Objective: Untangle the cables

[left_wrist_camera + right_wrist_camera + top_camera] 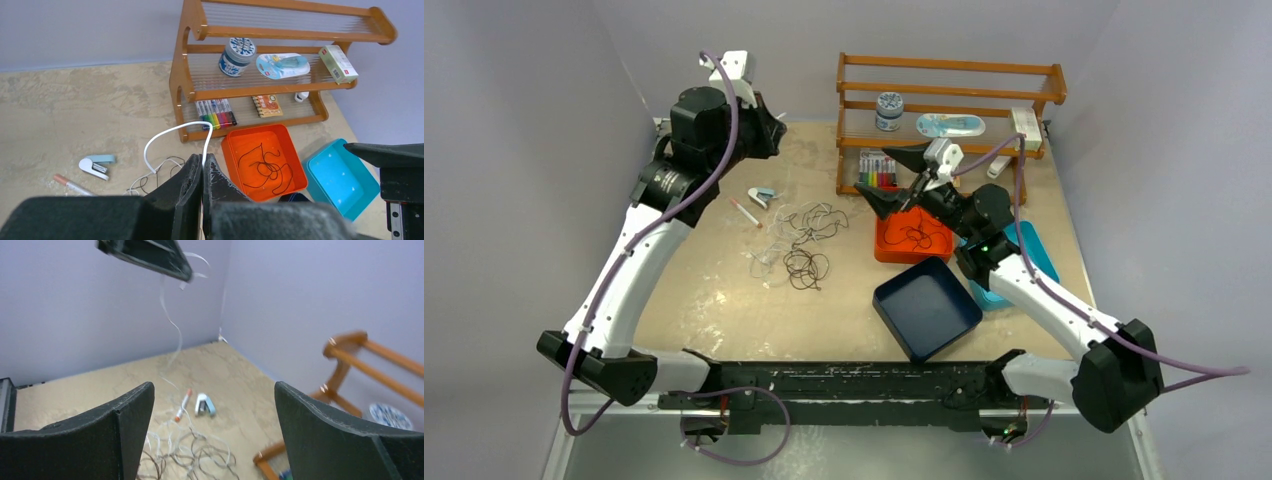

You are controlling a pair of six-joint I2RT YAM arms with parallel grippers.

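Left claw (202, 161) pinches the limp, light white cable (172, 130); right claw (212, 390) gapes wide. I'd grip near free ends.

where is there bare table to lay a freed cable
Bare table runs from the cable tangle to the near rail, left of the dark blue tray. A smaller patch lies behind the stapler, beside the wooden rack. Crowded: the right side, with the orange tray, teal tray and right gripper.
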